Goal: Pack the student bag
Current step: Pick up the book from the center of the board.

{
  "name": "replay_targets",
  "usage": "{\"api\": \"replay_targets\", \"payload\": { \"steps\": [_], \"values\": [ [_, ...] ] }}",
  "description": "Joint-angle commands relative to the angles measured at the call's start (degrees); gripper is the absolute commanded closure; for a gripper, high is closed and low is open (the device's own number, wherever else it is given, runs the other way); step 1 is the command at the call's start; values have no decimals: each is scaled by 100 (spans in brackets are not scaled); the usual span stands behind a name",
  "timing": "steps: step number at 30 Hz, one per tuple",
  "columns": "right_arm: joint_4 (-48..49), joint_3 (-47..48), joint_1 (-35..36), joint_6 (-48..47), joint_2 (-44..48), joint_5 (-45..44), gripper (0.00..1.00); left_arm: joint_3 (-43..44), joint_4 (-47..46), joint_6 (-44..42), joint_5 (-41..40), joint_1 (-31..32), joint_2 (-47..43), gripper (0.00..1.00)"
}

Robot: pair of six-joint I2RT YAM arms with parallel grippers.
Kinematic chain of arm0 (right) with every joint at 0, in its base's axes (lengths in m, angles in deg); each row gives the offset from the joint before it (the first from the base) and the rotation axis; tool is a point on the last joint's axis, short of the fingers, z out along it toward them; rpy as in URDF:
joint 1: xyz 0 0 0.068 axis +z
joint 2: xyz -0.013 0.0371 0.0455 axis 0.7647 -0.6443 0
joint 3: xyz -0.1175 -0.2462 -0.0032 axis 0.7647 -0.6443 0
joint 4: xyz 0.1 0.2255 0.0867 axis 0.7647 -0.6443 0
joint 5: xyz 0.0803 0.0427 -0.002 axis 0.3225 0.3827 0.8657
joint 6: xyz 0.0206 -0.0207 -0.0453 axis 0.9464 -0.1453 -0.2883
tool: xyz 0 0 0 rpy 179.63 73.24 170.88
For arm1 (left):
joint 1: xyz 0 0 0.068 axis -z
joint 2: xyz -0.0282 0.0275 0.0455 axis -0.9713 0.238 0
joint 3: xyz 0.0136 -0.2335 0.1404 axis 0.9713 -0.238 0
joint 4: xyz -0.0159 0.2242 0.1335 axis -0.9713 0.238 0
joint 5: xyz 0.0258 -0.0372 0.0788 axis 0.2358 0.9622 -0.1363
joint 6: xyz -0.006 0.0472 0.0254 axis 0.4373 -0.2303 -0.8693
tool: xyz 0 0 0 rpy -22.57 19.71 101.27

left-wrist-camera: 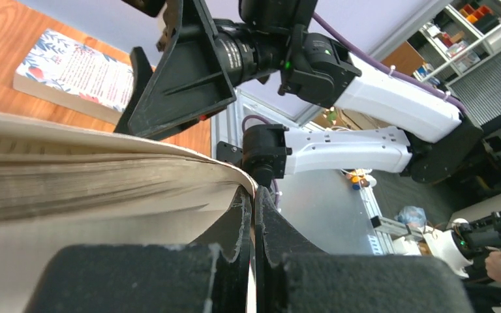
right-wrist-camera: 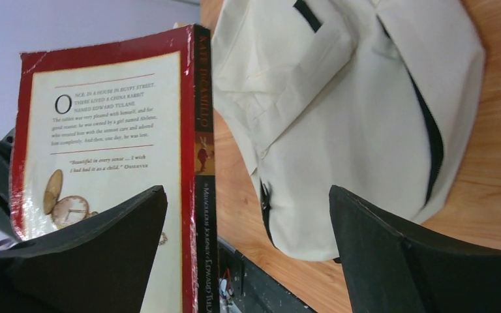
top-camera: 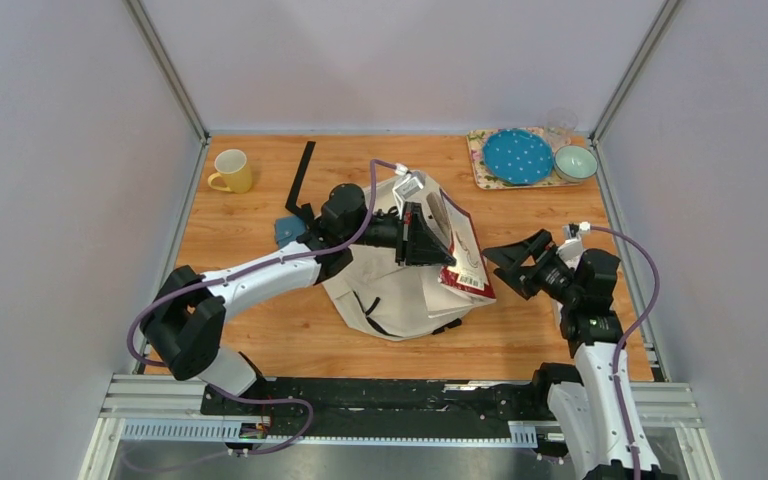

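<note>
At mid-table (top-camera: 260, 335), the student bag (top-camera: 385, 295) lies slumped, cream fabric with a dark zip line; I cannot tell whether its mouth is open. Over its right side my left gripper (top-camera: 428, 240) is clamped on a red-bordered paperback (top-camera: 467, 262), held upright. My right gripper (top-camera: 510, 270) stands just beside the paperback, jaws wide, holding nothing.

Judged step: loading the paperback. The next move is my right gripper closing on the paperback, then my left letting go.

The spine reads "Kate DiCamillo"; the back cover names "Edward Tulane" and quotes the "Observer".

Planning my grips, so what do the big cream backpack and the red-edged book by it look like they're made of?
Cream backpack: soft matte woven cloth, probably canvas; it folds and creases. Red-edged book: paper pages in a thin card cover, likely a paperback; its edges are scuffed white.
</note>
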Motion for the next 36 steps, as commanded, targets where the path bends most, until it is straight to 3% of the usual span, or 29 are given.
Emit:
{"api": "replay_targets", "payload": {
  "steps": [1, 5, 9, 13, 18, 22, 27, 29, 36],
  "values": [
    [1087, -43, 125, 299, -239, 780, 3, -231, -1510, 439, 380, -106, -30, 100],
    [1605, -140, 195, 501, -529, 1080, 3, -468, -2181, 1071, 451, -185, 189, 100],
    [1360, -219, 213, 327, -652, 1089, 3, -767, -2384, 1205, 389, -273, 181, 100],
    [1798, -412, 353, 528, -915, 1369, 3, -1136, -2620, 1240, 310, -318, 102, 100],
    [2677, -386, 1170, 826, -1382, 1449, 4, -1207, -3306, 1687, 433, -335, 347, 100],
    [2932, -254, 1628, 941, -1628, 1159, 9, -1242, -4112, 2171, 503, -379, 585, 100],
    [3389, -246, 1654, 1213, -1725, 1203, 30, -1462, -4896, 2865, 503, -511, 778, 100],
    [3286, -237, 1655, 1196, -1742, 1194, 36, -1549, -5099, 3023, 495, -563, 822, 100],
    [1791, -175, 1690, 186, -1734, 597, 32, -2366, -4723, 2779, 477, -660, 674, 100]
  ]
}}
